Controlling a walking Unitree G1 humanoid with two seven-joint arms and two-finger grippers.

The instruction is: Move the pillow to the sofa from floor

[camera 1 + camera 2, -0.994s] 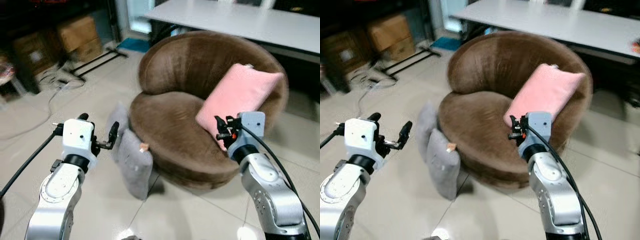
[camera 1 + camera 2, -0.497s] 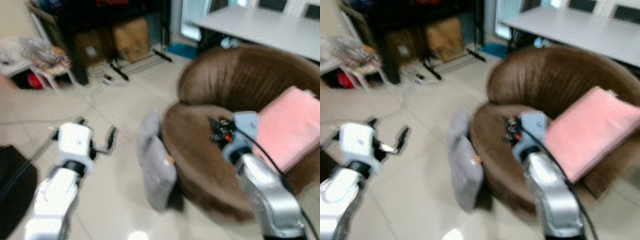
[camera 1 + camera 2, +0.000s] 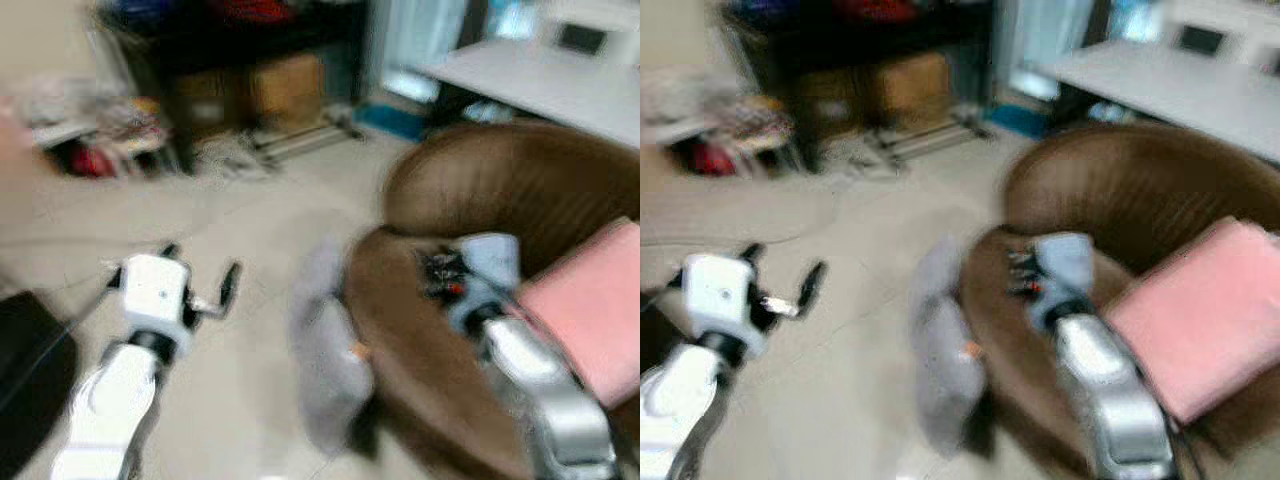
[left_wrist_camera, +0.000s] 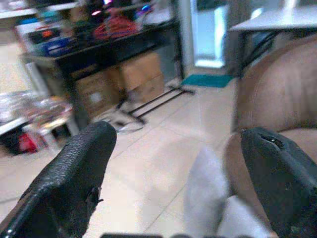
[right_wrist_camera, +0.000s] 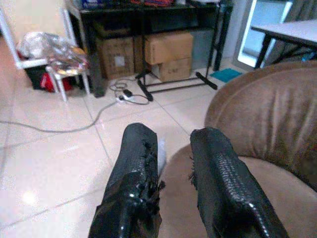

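The tiled floor [image 3: 250, 260] spreads before me, blurred in both eye views. On it stands the round brown sofa [image 3: 500, 190], its curved back rising behind the seat. A pink pillow [image 3: 1200, 315] lies tilted on the sofa's seat, against the back, on my right side. A white worktop [image 3: 1160, 85] stands behind the sofa. A dark shelf [image 5: 148, 12] runs along the far wall, with cardboard boxes [image 5: 168, 54] on the floor beneath it, and a cable [image 5: 74, 126] trails across the tiles in front of them.

The grey pillow [image 3: 325, 355], the task's thing, stands on edge on the floor, leaning against the sofa's outer left flank.

My right pincer [image 5: 173, 183] is over the seat's front-left edge, its two black fingers [image 5: 131, 188] nearly together with a narrow gap between them, gripping nothing. My left pincer [image 3: 215, 290] hovers above the floor well left of the grey pillow, its fingers [image 4: 69, 183] spread wide apart and empty; between them the wrist view shows the grey pillow and the sofa's side.
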